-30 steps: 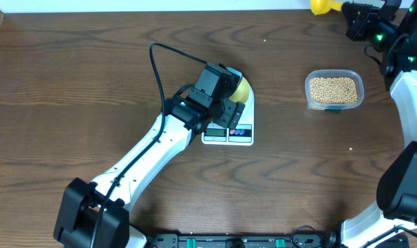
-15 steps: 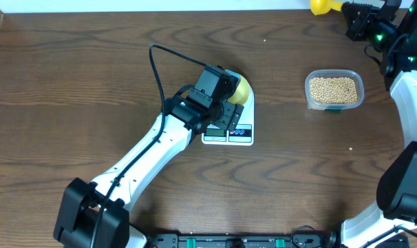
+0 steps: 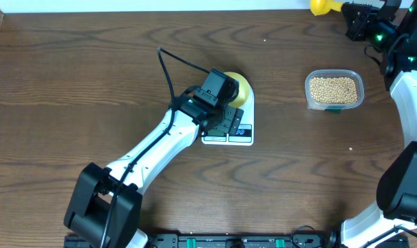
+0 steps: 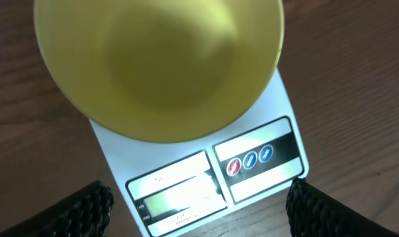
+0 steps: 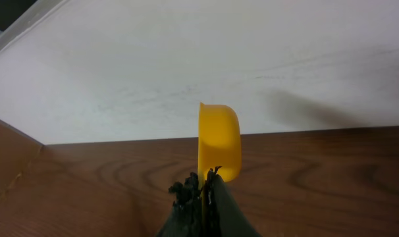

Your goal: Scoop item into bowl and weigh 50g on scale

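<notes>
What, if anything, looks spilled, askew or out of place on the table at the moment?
Nothing clearly wrong. The empty bowl sits upright on the scale, and the beans lie inside their clear tub. Two pale specks on the table could be strays, but are too small to tell.

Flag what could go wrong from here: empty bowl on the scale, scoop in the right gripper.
1. The open left gripper hangs over the bowl and scale; lifting off could nudge the bowl or press the scale, skewing the reading.
2. The right gripper pinches the scoop by its handle; loaded, it may twist and spill beans between the tub and bowl.
3. With that left gripper over the bowl, the pour path is blocked.
</notes>
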